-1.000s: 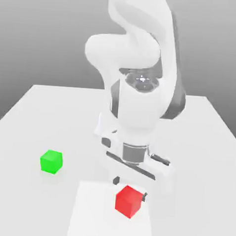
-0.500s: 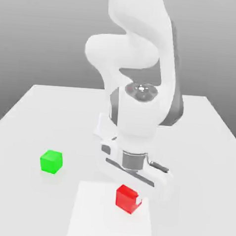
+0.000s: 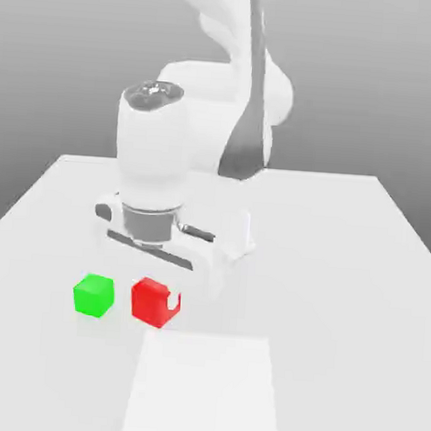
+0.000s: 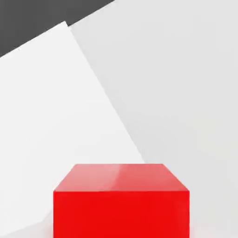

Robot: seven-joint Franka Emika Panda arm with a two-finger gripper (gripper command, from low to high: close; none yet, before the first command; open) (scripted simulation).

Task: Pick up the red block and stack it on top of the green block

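Gripper [image 3: 166, 299], clamped on red block [image 3: 151, 302], is now carrying it from the pale patch to just beside green block [image 3: 93, 295], seemingly airborne.

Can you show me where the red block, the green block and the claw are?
red block [image 3: 150, 301], exterior view, front face.
green block [image 3: 93, 296], exterior view, front face.
claw [image 3: 162, 299], exterior view, between its fingertips, shut on the red block.

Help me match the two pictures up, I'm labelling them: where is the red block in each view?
Exterior view: red block low and left of centre, just right of the green block, under the gripper.
Hand view: red block against the lower edge, centred.
Shared landmark: the lighter white patch on the table.
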